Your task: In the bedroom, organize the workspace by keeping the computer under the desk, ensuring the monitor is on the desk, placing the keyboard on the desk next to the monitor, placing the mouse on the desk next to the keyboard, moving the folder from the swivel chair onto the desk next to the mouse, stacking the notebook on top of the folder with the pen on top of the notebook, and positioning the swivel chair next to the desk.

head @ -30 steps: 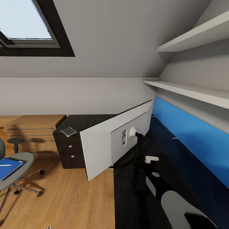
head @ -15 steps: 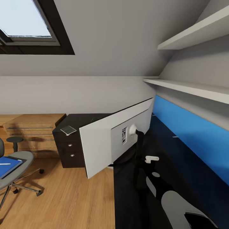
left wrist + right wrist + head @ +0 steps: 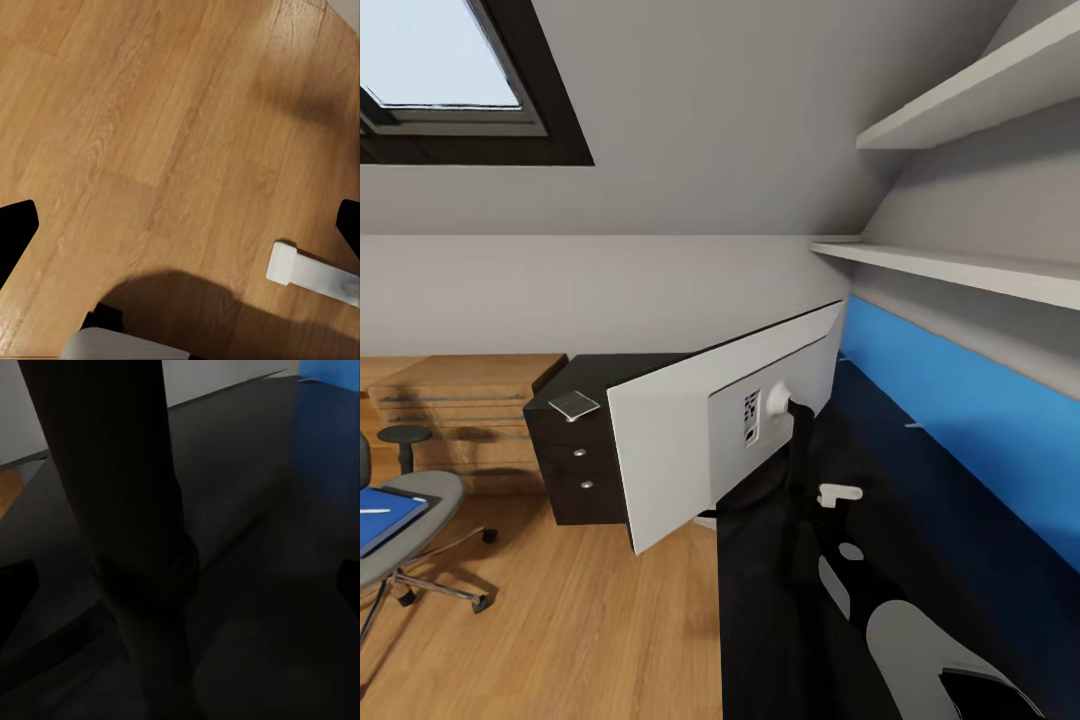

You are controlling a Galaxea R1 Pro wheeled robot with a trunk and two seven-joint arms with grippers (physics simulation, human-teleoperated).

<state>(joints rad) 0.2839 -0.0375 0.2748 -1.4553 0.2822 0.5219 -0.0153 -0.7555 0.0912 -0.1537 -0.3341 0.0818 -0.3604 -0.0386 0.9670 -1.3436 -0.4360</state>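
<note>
One monitor point(image 3: 690, 440) stands on the black desk point(image 3: 920, 500), its pale back to the head camera. One swivel chair point(image 3: 405, 530) on the wooden floor point(image 3: 560, 620) carries one blue notebook point(image 3: 385, 515) with a pen point(image 3: 372, 511) on top. The left gripper point(image 3: 180, 225) hangs wide open over bare floor. The right gripper point(image 3: 180, 577) is spread wide, and the monitor's dark stand point(image 3: 127, 510) rises close ahead between its fingers.

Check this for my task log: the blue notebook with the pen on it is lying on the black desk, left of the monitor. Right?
Not quite. The blue notebook, with the pen on it, lies on the swivel chair's seat, not on the desk. It is left of the monitor, as the head view shows.
</note>
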